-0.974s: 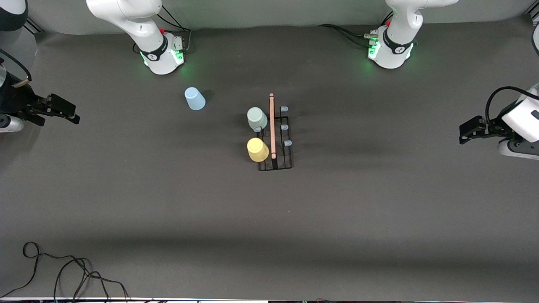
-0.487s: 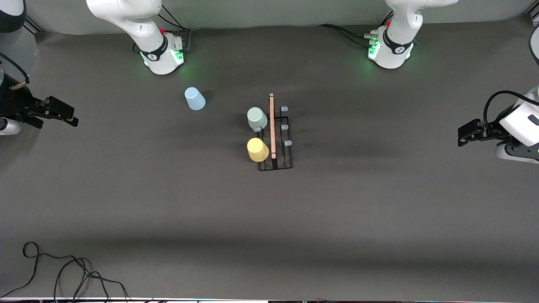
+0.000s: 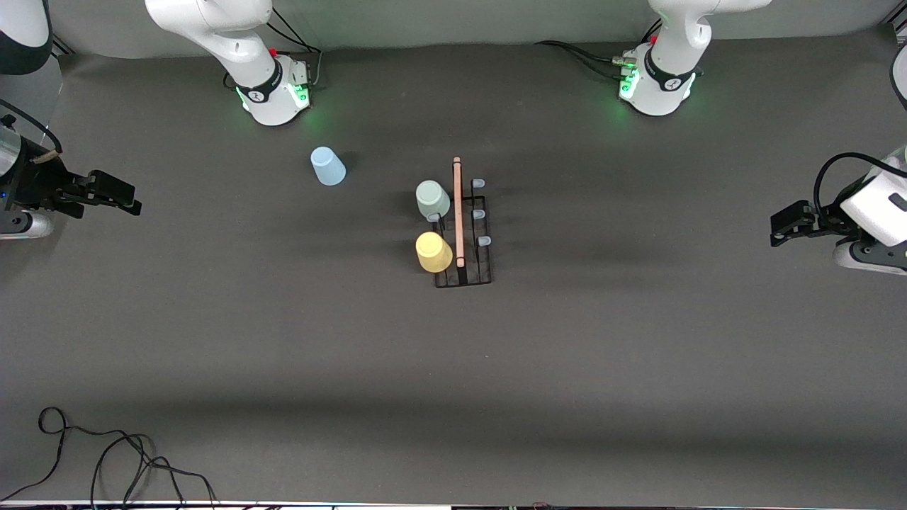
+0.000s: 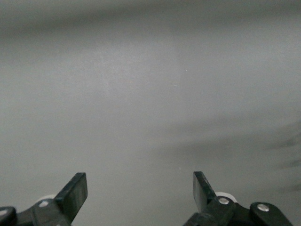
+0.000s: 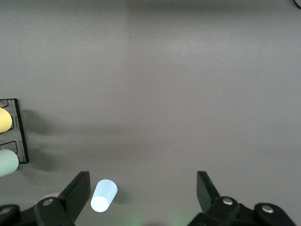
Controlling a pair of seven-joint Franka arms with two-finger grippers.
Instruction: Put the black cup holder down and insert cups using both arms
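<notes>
My two arms wait at the ends of the dark table [image 3: 453,368], nothing in either grip. My right gripper [image 3: 117,191] hangs over the table's edge at the right arm's end, its two black fingers [image 5: 77,190] spread wide apart, and from it the light blue cup [image 3: 327,166] stands alone upside down on the cloth, toward the table's middle and close to my right arm's base [image 3: 273,95]. In the right wrist view the same blue cup [image 5: 104,196] shows between the spread fingers. My left gripper [image 3: 790,223] hangs over the table's edge at the left arm's end, fingers [image 4: 75,193] likewise held apart, with only bare grey cloth under it. Midway between my two grippers stands the black cup holder [image 3: 464,230], its light wooden rod [image 3: 458,212] running along the top. The pale mint green cup [image 3: 432,199] and the yellow cup [image 3: 433,252] sit upturned on the prongs of the row facing my right gripper, the yellow one nearer the front camera. The three pale-blue-tipped prongs [image 3: 479,213] facing my left gripper are bare.
</notes>
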